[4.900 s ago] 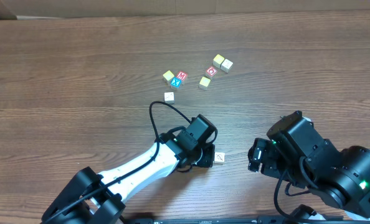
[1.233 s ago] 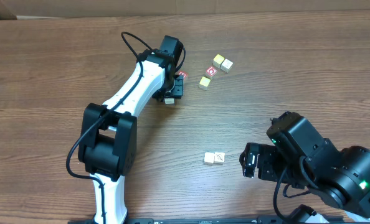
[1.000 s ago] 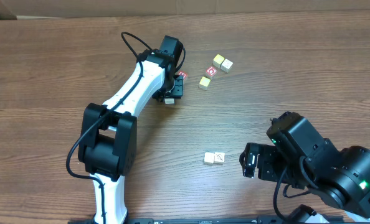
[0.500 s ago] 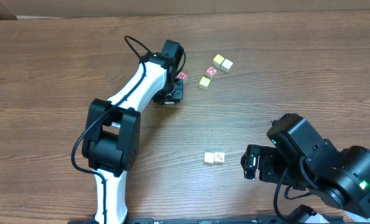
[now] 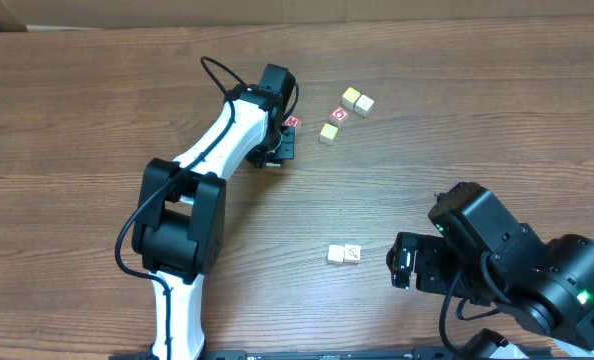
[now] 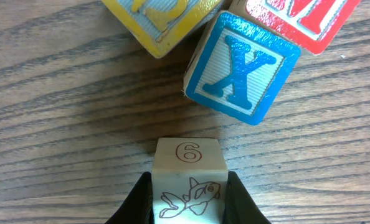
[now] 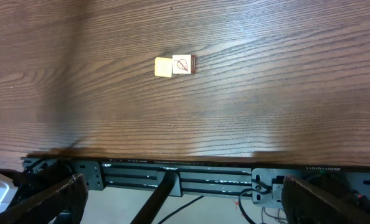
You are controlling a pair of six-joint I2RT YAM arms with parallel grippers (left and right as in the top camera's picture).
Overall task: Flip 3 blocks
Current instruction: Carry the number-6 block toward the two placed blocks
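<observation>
Pinching a cream block [image 6: 187, 163] by its sides, left gripper [image 6: 188, 186]; right gripper [image 5: 401, 270] spread.

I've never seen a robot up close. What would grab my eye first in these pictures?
The long white left arm reaches to the far side of the table, where its left claw pinches a pale block bearing a 6 and a fish-like drawing. Just beyond it sits a bright blue X block, and two pale blocks lie side by side near the front.
</observation>
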